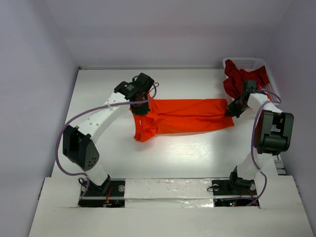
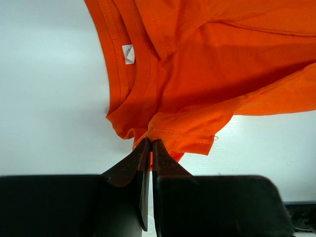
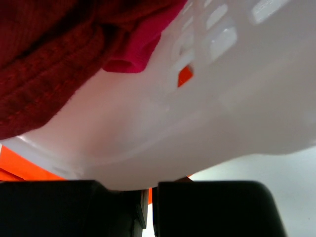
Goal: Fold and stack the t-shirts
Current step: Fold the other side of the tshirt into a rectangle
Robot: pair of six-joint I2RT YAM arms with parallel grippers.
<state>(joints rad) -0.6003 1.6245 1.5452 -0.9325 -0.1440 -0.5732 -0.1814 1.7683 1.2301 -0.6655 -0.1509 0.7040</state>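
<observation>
White table (image 1: 187,158) fills most of the top view, and the orange t-shirt (image 1: 182,116) is stretched across the middle of it, running from centre-left to centre-right of the frame. Its left end bunches up and droops toward the table, while the rest is pulled into a long, fairly flat band. Up in the upper right corner sits the white lattice basket (image 1: 247,63), with the dark red t-shirts (image 1: 237,79) heaped in it and spilling over its near rim. In the right wrist view the basket wall takes up nearly the whole picture, with red cloth in the upper left.

Now the left gripper (image 1: 139,109) is at the shirt's left end, and the left wrist view shows its jaws pinched tight on a hemmed edge of orange cloth, right next to the neckline. Over at the shirt's right end, just beside the basket, is the right gripper (image 1: 231,112). Its fingers are closed down to a thin slit with a sliver of orange showing in it, so it's clamped on the shirt as well. Tiny thing: a white neck label (image 2: 128,54) shows inside the collar, upper left of the left wrist view
</observation>
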